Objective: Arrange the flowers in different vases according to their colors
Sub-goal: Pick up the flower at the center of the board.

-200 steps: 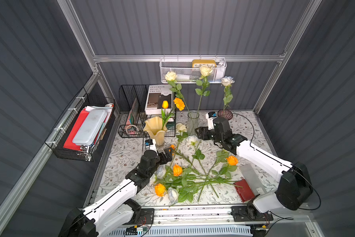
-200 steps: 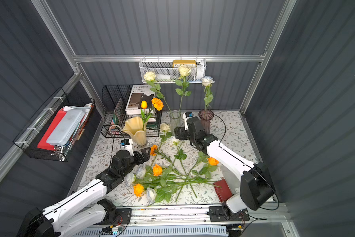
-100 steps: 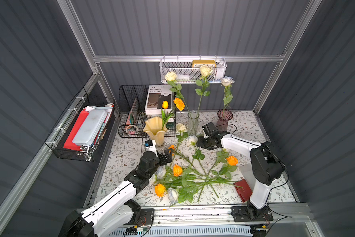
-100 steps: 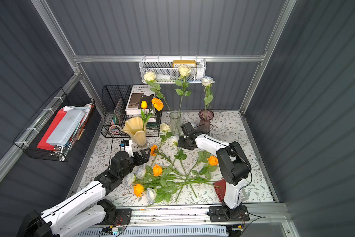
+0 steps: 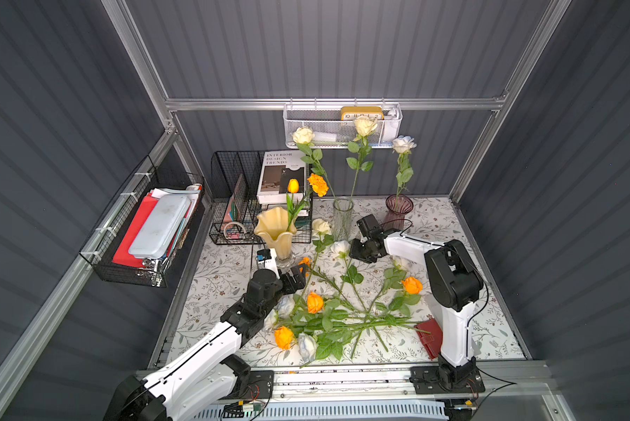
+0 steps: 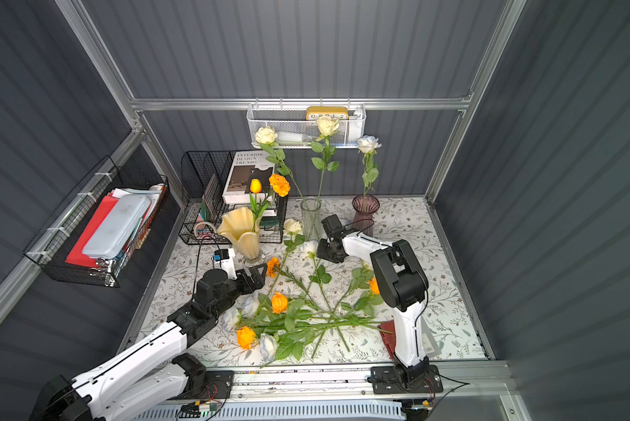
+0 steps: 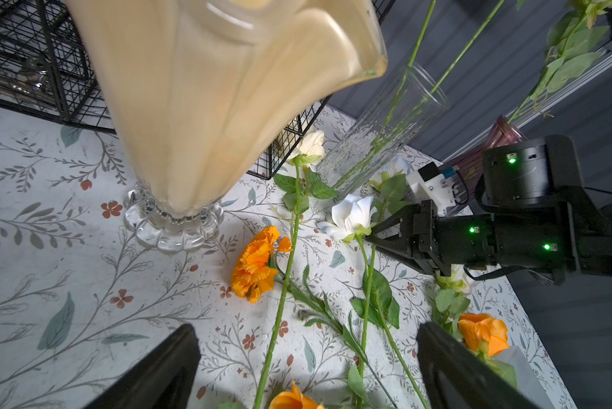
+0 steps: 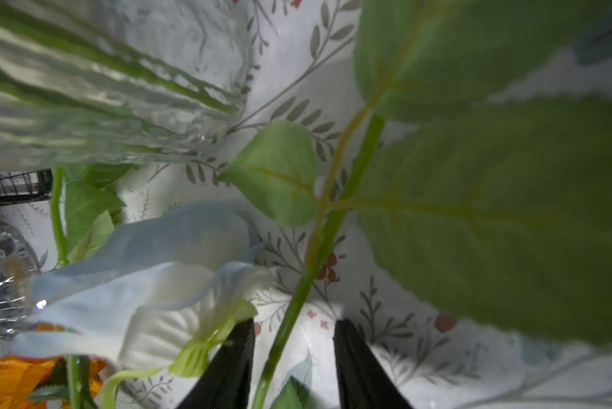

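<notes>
Three vases stand at the back. The pale yellow vase (image 5: 275, 233) holds an orange tulip (image 5: 293, 186) and a marigold (image 5: 318, 180). The clear vase (image 5: 343, 217) holds two cream roses, and the purple vase (image 5: 398, 211) a white rose (image 5: 403, 144). Several orange, cream and white flowers (image 5: 328, 317) lie crossed on the cloth. My right gripper (image 8: 294, 322) is low beside a lying white rose (image 5: 340, 247). A green stem (image 8: 318, 248) runs between its jaws with a gap on each side. My left gripper (image 7: 308, 354) is open over stems, near a lying marigold (image 7: 258, 265).
A black wire rack with a book (image 5: 259, 197) stands behind the yellow vase. A white mesh basket (image 5: 342, 127) hangs on the back wall and a black wire basket (image 5: 142, 233) on the left wall. A red notebook (image 5: 430, 337) lies at the front right.
My right arm has folded back and its gripper has dropped from beside the clear vase to the white rose on the cloth, its jaws narrowing around a stem. The left arm has barely moved.
</notes>
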Robot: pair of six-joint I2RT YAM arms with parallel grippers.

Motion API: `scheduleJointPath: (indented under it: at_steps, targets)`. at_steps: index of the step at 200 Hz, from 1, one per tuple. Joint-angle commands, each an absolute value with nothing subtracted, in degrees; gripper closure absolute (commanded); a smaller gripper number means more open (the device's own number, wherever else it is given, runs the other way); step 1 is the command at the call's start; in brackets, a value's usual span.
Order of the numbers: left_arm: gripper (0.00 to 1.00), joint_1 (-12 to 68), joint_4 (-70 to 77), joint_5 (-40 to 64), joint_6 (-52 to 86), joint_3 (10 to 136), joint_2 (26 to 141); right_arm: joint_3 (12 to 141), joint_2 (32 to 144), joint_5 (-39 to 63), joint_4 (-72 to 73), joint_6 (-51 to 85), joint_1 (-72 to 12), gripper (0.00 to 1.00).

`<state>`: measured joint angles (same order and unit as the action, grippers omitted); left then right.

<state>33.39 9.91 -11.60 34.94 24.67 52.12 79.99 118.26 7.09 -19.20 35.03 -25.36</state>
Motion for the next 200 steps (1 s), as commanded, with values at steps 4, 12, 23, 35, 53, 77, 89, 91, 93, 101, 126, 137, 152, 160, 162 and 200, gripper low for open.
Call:
scheduleJointPath:
  at_steps: [4, 12, 23, 35, 53, 77, 89, 91, 93, 101, 126, 137, 152, 160, 162, 200]
  targets:
    - [0.01, 33.2, 10.8, -11.1, 33.6, 23.8, 50.9, 83.0, 120.2, 7.1, -20.4, 35.0, -25.0, 0.66]
    - [0.01, 33.2, 10.7, -11.1, 33.6, 23.8, 50.9, 83.1, 120.4, 7.2, -20.8, 34.9, -24.9, 0.72]
    - [0.01, 33.2, 10.7, -11.1, 33.6, 23.9, 50.9, 82.8, 120.2, 6.9, -20.6, 35.0, -24.9, 0.80]
    - [0.01, 33.2, 10.8, -11.1, 33.6, 23.9, 51.0, 82.0, 119.2, 6.5, -19.8, 35.1, -24.8, 0.86]
    - [0.01, 33.2, 10.8, -11.1, 33.6, 24.0, 51.2, 80.5, 116.6, 5.9, -17.7, 35.4, -24.7, 0.93]
    - [0.01, 33.2, 10.8, -11.2, 33.5, 24.0, 51.3, 78.1, 112.6, 5.0, -13.9, 35.6, -24.8, 0.99]
    - [0.01, 33.3, 10.8, -11.0, 33.6, 24.0, 51.3, 76.6, 110.7, 4.5, -11.0, 35.8, -24.8, 1.00]
    - [0.01, 33.3, 10.8, -11.0, 33.5, 24.0, 51.3, 76.3, 110.3, 4.5, -10.5, 35.8, -24.8, 1.00]
    - [0.01, 33.2, 10.8, -11.1, 33.5, 24.0, 51.2, 76.2, 110.1, 4.4, -10.2, 35.8, -24.8, 1.00]
    - [0.01, 33.2, 10.8, -11.0, 33.5, 24.0, 51.2, 76.2, 109.1, 4.0, -9.7, 35.5, -24.7, 1.00]
    - [0.01, 33.3, 10.8, -11.0, 33.6, 24.0, 51.0, 75.5, 105.8, 0.8, -7.7, 35.3, -24.6, 1.00]
    - [0.01, 33.2, 10.8, -11.0, 33.5, 23.9, 51.0, 75.4, 104.9, -1.1, -6.7, 35.0, -24.6, 1.00]
    - [0.01, 33.3, 10.9, -11.0, 33.5, 23.8, 50.9, 76.0, 104.7, -3.0, -5.1, 34.5, -24.5, 1.00]
    - [0.01, 33.3, 10.9, -11.0, 33.5, 23.8, 51.0, 76.6, 105.0, -3.2, -4.6, 34.0, -24.4, 1.00]
    - [0.01, 33.2, 10.9, -11.0, 33.5, 23.8, 51.0, 76.7, 105.0, -3.2, -4.5, 33.8, -24.4, 1.00]
    - [0.01, 33.3, 10.8, -11.0, 33.5, 23.7, 50.6, 79.1, 104.0, -4.1, -4.6, 31.9, -24.4, 1.00]
